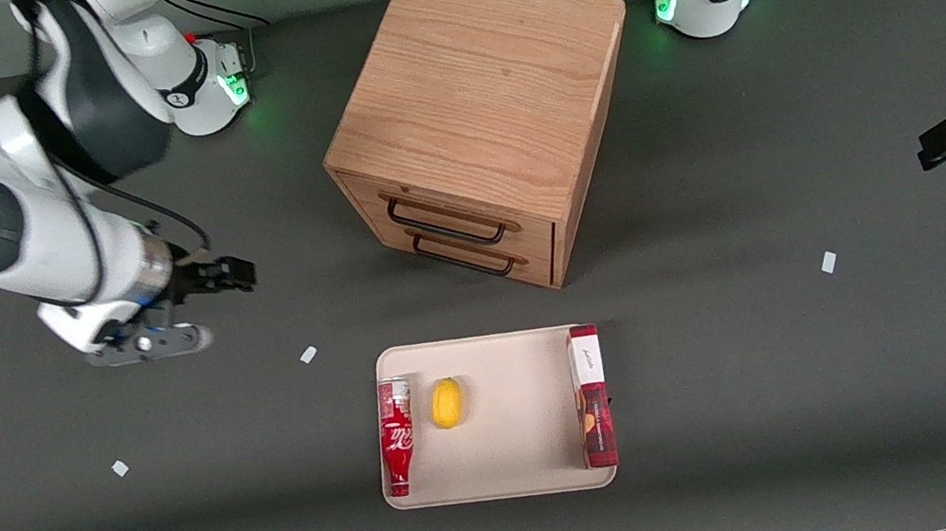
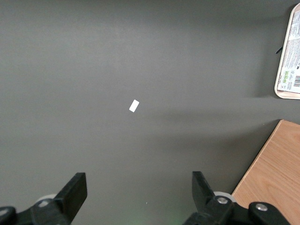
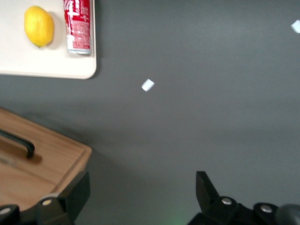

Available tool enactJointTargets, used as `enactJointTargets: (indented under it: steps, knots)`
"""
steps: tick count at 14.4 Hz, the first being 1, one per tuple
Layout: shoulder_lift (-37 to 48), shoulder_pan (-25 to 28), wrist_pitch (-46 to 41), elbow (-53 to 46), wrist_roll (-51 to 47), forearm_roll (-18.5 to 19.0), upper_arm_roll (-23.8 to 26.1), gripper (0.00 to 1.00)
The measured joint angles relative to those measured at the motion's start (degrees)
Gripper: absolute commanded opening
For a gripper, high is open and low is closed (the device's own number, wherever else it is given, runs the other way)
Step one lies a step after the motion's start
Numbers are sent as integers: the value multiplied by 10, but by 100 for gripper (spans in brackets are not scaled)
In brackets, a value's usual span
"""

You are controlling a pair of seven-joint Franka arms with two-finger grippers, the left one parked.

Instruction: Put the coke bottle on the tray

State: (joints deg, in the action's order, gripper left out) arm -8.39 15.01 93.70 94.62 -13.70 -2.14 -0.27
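Observation:
The coke bottle (image 1: pixel 398 435) lies on its side on the beige tray (image 1: pixel 512 413), along the tray's edge toward the working arm, silver base toward the cabinet. The right wrist view shows the bottle's base end (image 3: pixel 78 26) on the tray's corner (image 3: pixel 70 70). My gripper (image 1: pixel 229 274) hangs above the bare table toward the working arm's end, farther from the front camera than the tray and well apart from it. Its fingers (image 3: pixel 206 190) are spread wide and open, with only grey table between them.
A lemon (image 1: pixel 447 402) lies on the tray beside the bottle. A flat red box (image 1: pixel 594 407) lies along the tray's edge toward the parked arm. A wooden drawer cabinet (image 1: pixel 482 115) stands farther back. Small white tape marks (image 1: pixel 308 355) dot the table.

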Motion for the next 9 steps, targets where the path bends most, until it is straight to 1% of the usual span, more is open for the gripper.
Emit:
enactJointTargets:
  steps: [3, 6, 7, 9]
  knots:
    - [52, -45, -47, 6, 77, 0, 0, 100]
    - [84, -87, -56, 14, 94, 0, 6, 100]
    - [89, -91, -58, 15, 94, 0, 7, 100]
    - [92, -82, -59, 15, 94, 0, 2, 100]
